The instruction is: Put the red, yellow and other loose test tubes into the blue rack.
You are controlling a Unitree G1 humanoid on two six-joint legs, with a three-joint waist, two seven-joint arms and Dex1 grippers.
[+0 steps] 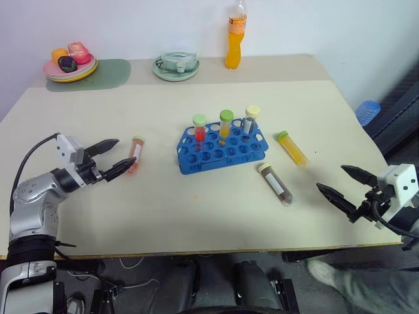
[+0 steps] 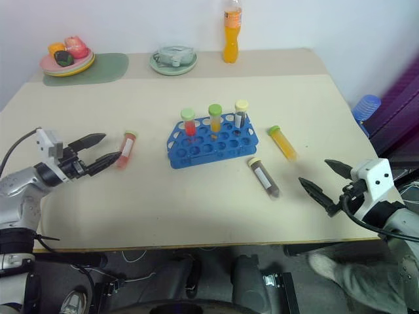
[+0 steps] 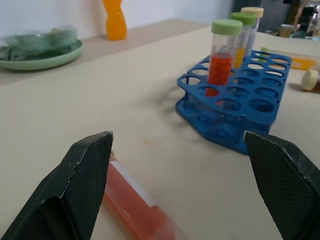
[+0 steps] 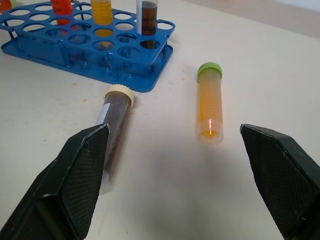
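The blue rack (image 1: 222, 152) stands mid-table with three tubes upright in its back row: a red one (image 1: 200, 129), a yellow-orange one (image 1: 226, 124) and a dark one (image 1: 250, 120). A loose red tube (image 1: 135, 154) lies left of the rack, just beyond my open left gripper (image 1: 111, 159). A yellow tube with a green cap (image 1: 291, 148) and a dark brown tube with a cream cap (image 1: 275, 184) lie right of the rack. My right gripper (image 1: 340, 185) hovers open near the table's right edge, empty, pointing toward those two tubes.
At the back of the table stand an orange bottle (image 1: 235, 36), a green dish (image 1: 175, 66) and a stack of plates with toy food (image 1: 69, 62) on a green mat. A blue object (image 1: 368, 111) sits off the table's right side.
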